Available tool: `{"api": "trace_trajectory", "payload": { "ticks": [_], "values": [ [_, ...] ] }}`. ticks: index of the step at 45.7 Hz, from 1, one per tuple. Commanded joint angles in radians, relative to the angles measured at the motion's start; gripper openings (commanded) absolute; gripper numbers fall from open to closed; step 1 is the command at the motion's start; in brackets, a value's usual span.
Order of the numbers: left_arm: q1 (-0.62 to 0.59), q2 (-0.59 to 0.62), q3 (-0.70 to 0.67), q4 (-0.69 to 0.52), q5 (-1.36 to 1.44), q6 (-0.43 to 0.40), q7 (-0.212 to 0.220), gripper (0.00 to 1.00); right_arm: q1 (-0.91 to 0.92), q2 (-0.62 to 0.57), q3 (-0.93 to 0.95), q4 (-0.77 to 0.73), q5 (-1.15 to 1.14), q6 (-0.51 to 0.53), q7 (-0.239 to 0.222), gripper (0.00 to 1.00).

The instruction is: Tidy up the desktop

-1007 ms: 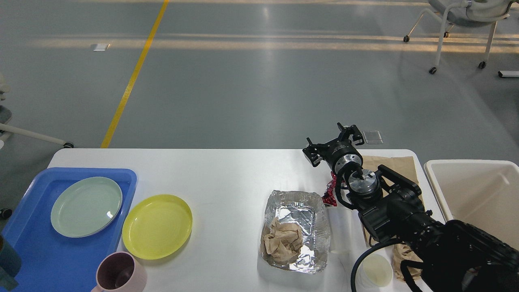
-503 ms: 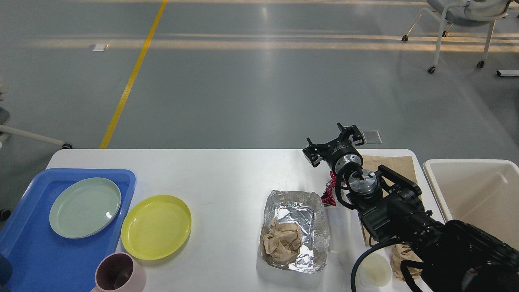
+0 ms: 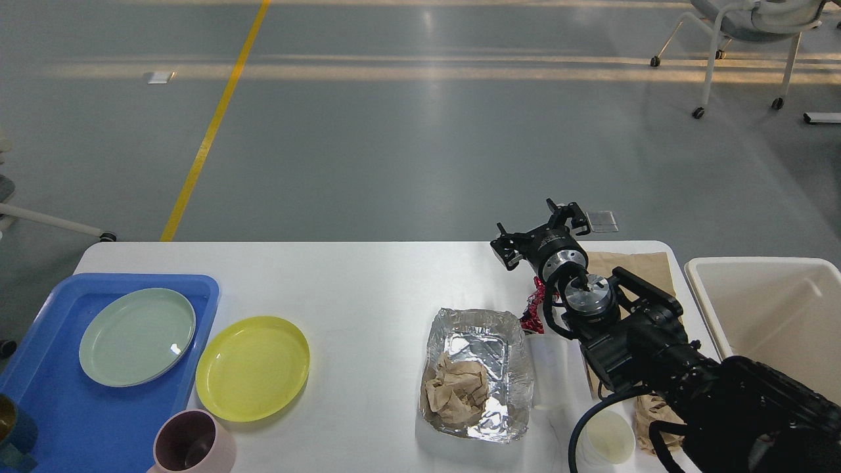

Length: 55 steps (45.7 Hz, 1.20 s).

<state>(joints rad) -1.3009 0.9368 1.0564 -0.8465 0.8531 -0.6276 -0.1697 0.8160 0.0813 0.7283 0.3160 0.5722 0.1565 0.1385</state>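
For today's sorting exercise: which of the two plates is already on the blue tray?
The pale green plate; it lies on the blue tray, while the yellow plate sits on the white desktop.

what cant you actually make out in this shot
All in the head view:
- Red wrapper: mostly hidden behind the right arm.
- Brown paper bag: its middle is covered by the arm.
- Pink mug: cut off by the bottom edge.
- Blue cup held over the blue tray: cut off by the left edge.
- Left gripper: not in view.
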Motion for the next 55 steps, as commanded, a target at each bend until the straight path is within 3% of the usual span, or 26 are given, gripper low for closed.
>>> {"api": "trace_trajectory", "payload": {
  "ticks": [1, 21, 31, 46, 55],
  "values": [
    [0.006, 0.008, -0.004, -0.008, 0.000, -0.001, -0.002, 0.20, 0.000, 0.000, 0.000, 0.000, 0.000, 0.000, 0.000, 1.00],
    [0.020, 0.010, -0.009, -0.012, -0.002, -0.006, -0.011, 0.48, 0.000, 0.000, 0.000, 0.000, 0.000, 0.000, 0.001, 1.00],
    [-0.006, 0.048, -0.026, -0.065, -0.040, -0.078, -0.014, 0.59, -0.001, 0.000, 0.000, 0.000, 0.000, 0.000, 0.000, 1.00],
    [-0.254, 0.034, 0.073, -0.218, -0.085, -0.219, -0.016, 0.61, 0.000, 0.000, -0.001, 0.000, 0.000, 0.000, 0.000, 1.00],
    [-0.389, -0.055, 0.172, -0.258, -0.209, -0.258, -0.016, 0.64, 0.000, 0.000, -0.001, 0.000, 0.000, 0.000, 0.001, 1.00]
  ]
}}
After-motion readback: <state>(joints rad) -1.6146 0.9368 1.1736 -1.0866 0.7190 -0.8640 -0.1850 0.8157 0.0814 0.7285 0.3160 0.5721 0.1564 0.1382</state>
